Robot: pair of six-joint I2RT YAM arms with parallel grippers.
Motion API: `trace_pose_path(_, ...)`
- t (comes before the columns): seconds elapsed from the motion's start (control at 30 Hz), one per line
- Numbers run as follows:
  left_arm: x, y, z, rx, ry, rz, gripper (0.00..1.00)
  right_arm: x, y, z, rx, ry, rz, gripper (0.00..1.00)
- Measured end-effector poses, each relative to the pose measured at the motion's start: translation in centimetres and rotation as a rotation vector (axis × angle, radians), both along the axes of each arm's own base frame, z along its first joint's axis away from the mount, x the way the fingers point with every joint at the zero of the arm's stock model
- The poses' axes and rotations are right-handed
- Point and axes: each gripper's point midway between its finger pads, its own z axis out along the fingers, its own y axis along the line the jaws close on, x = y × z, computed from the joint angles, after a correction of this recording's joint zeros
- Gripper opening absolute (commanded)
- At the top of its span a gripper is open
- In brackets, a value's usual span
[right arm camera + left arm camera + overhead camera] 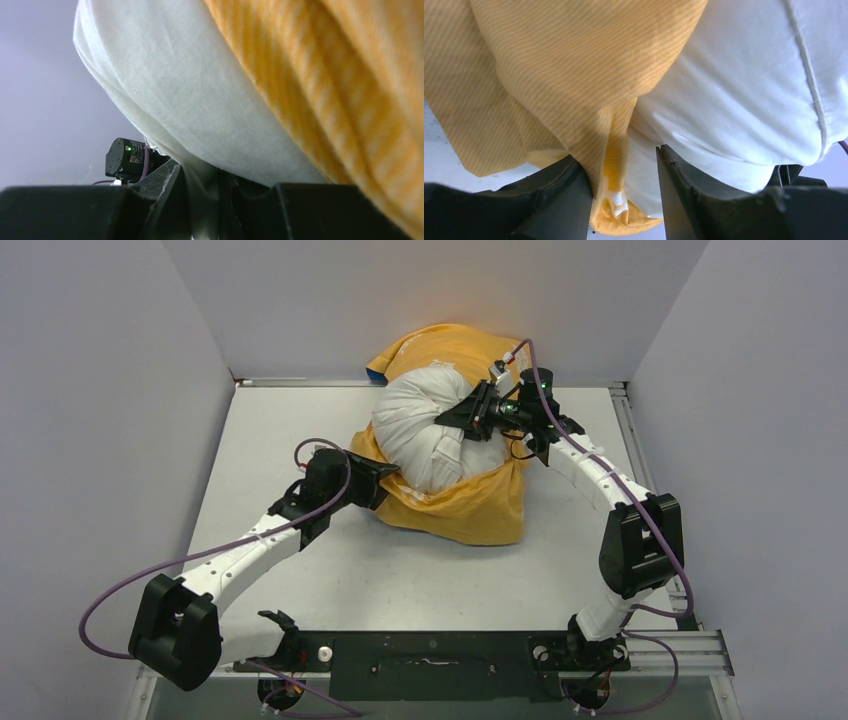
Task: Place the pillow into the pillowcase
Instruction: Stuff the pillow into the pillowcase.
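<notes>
The plump off-white pillow (425,430) lies at the back middle of the table, with its near and right parts inside the orange-yellow pillowcase (480,510). A sliver of blue (378,375) shows at the case's back. My left gripper (388,478) is at the case's left rim. In the left wrist view its jaws (619,155) are part open around a pleat of pillowcase (549,65), with pillow (734,90) cloth beside it. My right gripper (447,420) sits on top of the pillow. It (202,172) is shut on a pinch of pillow (190,100) cloth, beside the pillowcase (350,100).
Grey walls close in the white table (300,560) at the left, back and right. A metal rail (640,455) runs along the right edge. Purple cables loop off both arms. A black motor housing with a green light (127,157) shows in the right wrist view.
</notes>
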Motion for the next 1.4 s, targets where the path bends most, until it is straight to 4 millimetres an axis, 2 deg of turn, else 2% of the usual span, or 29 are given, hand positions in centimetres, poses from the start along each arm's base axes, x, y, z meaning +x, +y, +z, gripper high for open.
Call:
trace_pose_path(0.1, -0.2, 0.2, 0.1, 0.03, 0.008, -0.008, 0.46, 0.0, 0.0, 0.0, 0.0, 0.0, 0.0, 0.06)
trace_pose_path(0.2, -0.5, 0.9, 1.4, 0.081, -0.013, -0.008, 0.46, 0.0, 0.0, 0.0, 0.0, 0.0, 0.0, 0.06)
trace_pose_path(0.47, -1.0, 2.9, 10.2, 0.178, -0.226, -0.003, 0.46, 0.0, 0.0, -0.1, 0.001, 0.0, 0.0, 0.06)
trace_pose_path(0.6, -1.1, 3.4, 11.7, 0.228, -0.273, -0.011, 0.43, -0.1, 0.0, -0.5, 0.001, 0.005, 0.001, 0.06)
trace_pose_path(0.73, -1.2, 3.7, 11.6, 0.306, -0.264, -0.042, 0.43, -0.1, 0.0, -0.4, 0.002, 0.004, 0.001, 0.06)
trace_pose_path(0.83, -1.2, 3.8, 11.9, 0.327, -0.278, -0.047, 0.36, -0.1, 0.0, -0.4, 0.002, 0.003, 0.001, 0.06)
trace_pose_path(0.9, -1.0, 3.8, 11.4, 0.324, -0.278, -0.043, 0.32, -0.1, 0.0, -0.4, 0.002, 0.003, 0.001, 0.06)
trace_pose_path(1.0, -0.7, 3.2, 9.2, 0.314, -0.247, -0.053, 0.29, 0.0, 0.0, -0.4, 0.003, 0.001, 0.0, 0.06)
trace_pose_path(1.2, 1.5, 0.7, 3.7, 0.289, -0.14, -0.096, 0.24, -0.1, 0.0, -0.4, 0.003, 0.0, 0.001, 0.06)
trace_pose_path(1.3, 2.4, 0.0, 2.1, 0.276, -0.108, -0.095, 0.23, -0.1, 0.1, -0.4, 0.003, 0.0, 0.001, 0.06)
trace_pose_path(1.4, 2.9, -0.4, 1.6, 0.253, -0.093, -0.089, 0.21, -0.1, 0.1, -0.4, 0.003, 0.001, 0.001, 0.06)
